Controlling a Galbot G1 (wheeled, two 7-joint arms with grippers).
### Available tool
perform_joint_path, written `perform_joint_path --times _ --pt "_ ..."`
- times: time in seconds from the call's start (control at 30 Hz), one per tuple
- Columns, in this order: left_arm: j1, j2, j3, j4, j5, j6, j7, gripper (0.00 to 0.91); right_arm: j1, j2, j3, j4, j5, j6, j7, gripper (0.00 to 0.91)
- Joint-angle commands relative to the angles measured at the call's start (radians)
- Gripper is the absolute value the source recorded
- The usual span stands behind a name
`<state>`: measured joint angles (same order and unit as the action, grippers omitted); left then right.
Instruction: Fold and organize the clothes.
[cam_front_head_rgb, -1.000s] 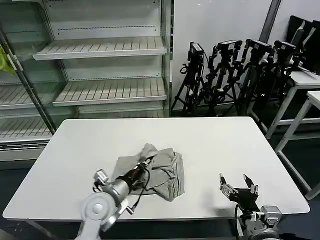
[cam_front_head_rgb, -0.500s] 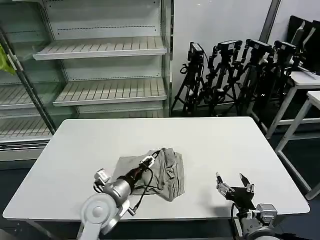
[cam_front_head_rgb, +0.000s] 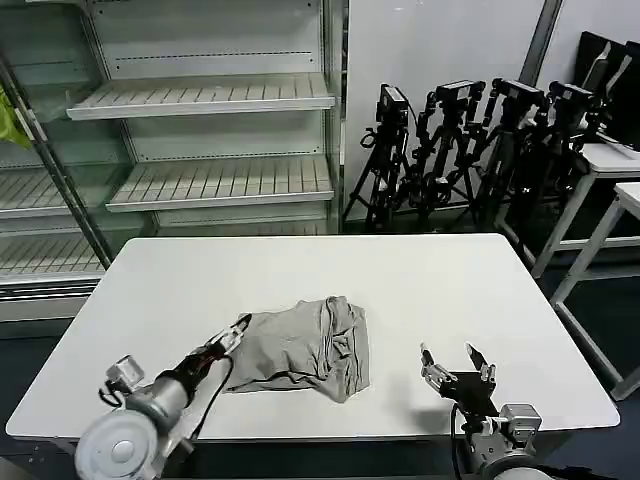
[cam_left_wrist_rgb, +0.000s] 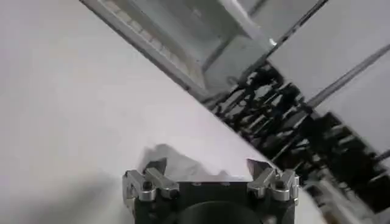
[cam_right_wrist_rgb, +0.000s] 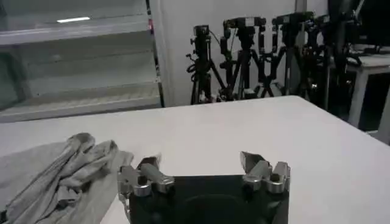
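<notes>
The clothes, a light grey T-shirt (cam_front_head_rgb: 305, 348), lie mostly flat, rumpled at the right end, on the white table (cam_front_head_rgb: 400, 280), near its front edge. My left gripper (cam_front_head_rgb: 236, 328) hovers just off the shirt's left edge, open and holding nothing. In the left wrist view the left gripper (cam_left_wrist_rgb: 207, 168) has its jaws wide apart, with the pale shirt (cam_left_wrist_rgb: 177, 167) lying beyond them. My right gripper (cam_front_head_rgb: 452, 360) stands open above the bare table, to the right of the shirt. From the right wrist, the right gripper (cam_right_wrist_rgb: 200, 162) shows spread jaws and the shirt (cam_right_wrist_rgb: 58, 173) lies off to one side.
An empty glass-fronted shelf unit (cam_front_head_rgb: 200, 130) stands behind the table. Several black tripods (cam_front_head_rgb: 470, 140) crowd the back right, beside white side tables (cam_front_head_rgb: 610, 170). A yellow-green cloth scrap (cam_front_head_rgb: 10, 118) hangs at the far left.
My left gripper has pulled back off the shirt to its left edge and no longer touches it. The shirt's left part now lies flatter. My right gripper has edged slightly left.
</notes>
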<state>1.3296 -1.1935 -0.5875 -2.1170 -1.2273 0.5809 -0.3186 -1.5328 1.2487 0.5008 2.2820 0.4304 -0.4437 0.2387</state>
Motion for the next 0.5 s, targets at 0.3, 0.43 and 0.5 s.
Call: perform_joint_path --times 0.3,0.43,0.5 --pt "-0.001 0.113 0.031 0.181 0.019 0.005 0.287 0.907 -0.039 -0.009 0.024 0.033 0.006 0.0 -0.002 0.907" --pt "-0.035 0.118 0.052 0.227 0.006 0.006 0.311 0.907 -0.055 -0.015 0.041 0.046 0.016 0.0 -0.002 0.907" --pt "-0.051 0.119 0.059 0.242 -0.001 0.006 0.324 0.907 -0.059 -0.019 0.048 0.052 0.022 0.0 -0.002 0.907"
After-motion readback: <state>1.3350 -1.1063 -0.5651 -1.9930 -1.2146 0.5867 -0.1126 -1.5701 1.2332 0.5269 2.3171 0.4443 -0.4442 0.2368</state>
